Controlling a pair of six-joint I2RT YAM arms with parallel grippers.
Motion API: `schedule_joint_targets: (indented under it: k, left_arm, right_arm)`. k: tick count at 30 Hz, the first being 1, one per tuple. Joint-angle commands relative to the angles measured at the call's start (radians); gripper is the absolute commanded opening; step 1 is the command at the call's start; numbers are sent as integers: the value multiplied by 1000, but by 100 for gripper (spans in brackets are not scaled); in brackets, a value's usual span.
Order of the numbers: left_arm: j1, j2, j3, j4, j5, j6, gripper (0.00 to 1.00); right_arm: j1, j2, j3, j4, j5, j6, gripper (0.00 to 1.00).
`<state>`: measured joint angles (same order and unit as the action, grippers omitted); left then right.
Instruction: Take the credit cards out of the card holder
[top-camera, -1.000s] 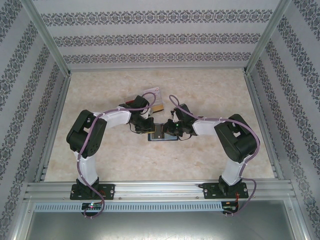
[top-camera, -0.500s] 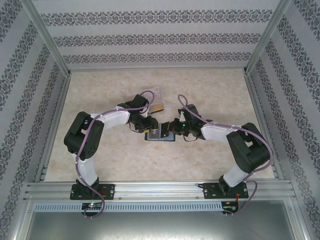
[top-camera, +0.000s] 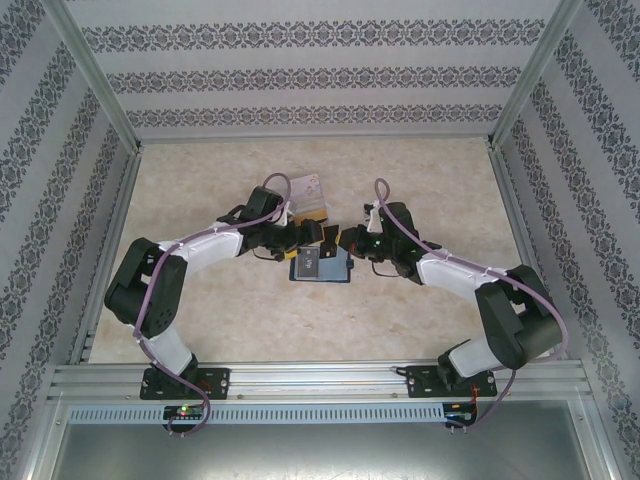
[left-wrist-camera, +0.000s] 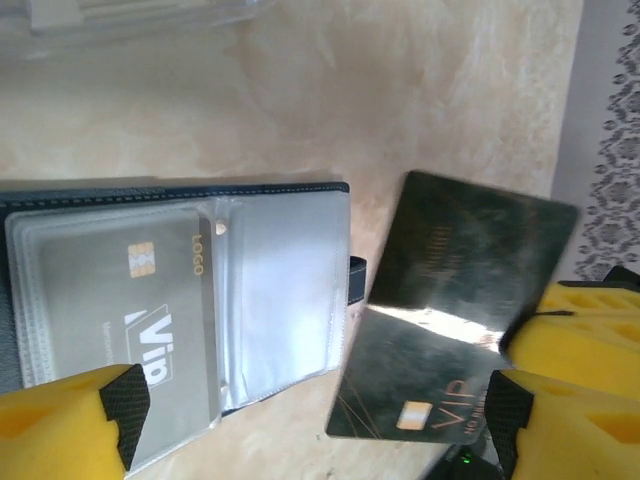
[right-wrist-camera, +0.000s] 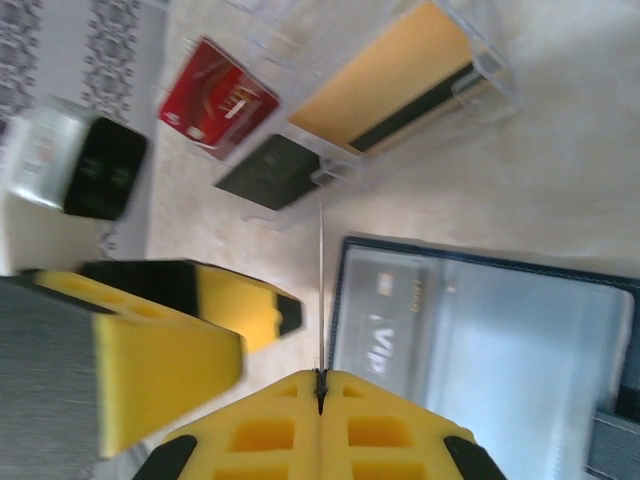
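**At table centre: black card (left-wrist-camera: 460, 300) outside the open card holder (left-wrist-camera: 285, 270)**

Your right gripper (right-wrist-camera: 320, 385) is pressed together on the black card, pinching it just beside the card holder. Your left gripper (left-wrist-camera: 310, 415) is spread wide over the holder, gripping nothing. One grey VIP card (left-wrist-camera: 110, 300) sits in a clear sleeve. A red card (right-wrist-camera: 218, 98) and an orange-gold card (right-wrist-camera: 385, 85) lie beyond.

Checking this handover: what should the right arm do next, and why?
Probably hold the black card steady until the left gripper closes on it, then let go: the right gripper is shut on it, the left gripper is open, and it is out of the holder.
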<state>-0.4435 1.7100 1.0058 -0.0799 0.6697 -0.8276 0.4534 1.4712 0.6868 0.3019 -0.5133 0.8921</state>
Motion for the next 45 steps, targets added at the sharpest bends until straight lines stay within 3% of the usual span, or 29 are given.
schedule_joint_targets:
  k: [1,4,12,22,39,41,43,45]
  left_arm:
    - [34,-36,-47,215,117,-123,90]
    - [57,-38,-80,368,194,-218,90]
    - [71,-70,-71,446,247,-253,84]
    - [78,-80,-70,493,271,-269,48]
    - [85,-59,-54,443,282,-221,5]
    - [85,-63,-42,377,267,-174,0]
    - [87,-73,-20,271,236,-105,0]
    - [89,-84,9,143,193,-15,0]
  right_arm:
    - [-7,15,-16,204,-95,123,0]
    - [-9,33,-8,257,-120,167,0]
    - [-19,43,0,275,-141,202,0]
    - [-28,55,10,292,-162,225,0]
    - [-30,68,20,234,-161,188,0]
    - [-29,60,30,182,-152,158,13]
    - [-26,47,50,82,-119,108,30]
    - [-25,33,69,-32,-78,57,42]
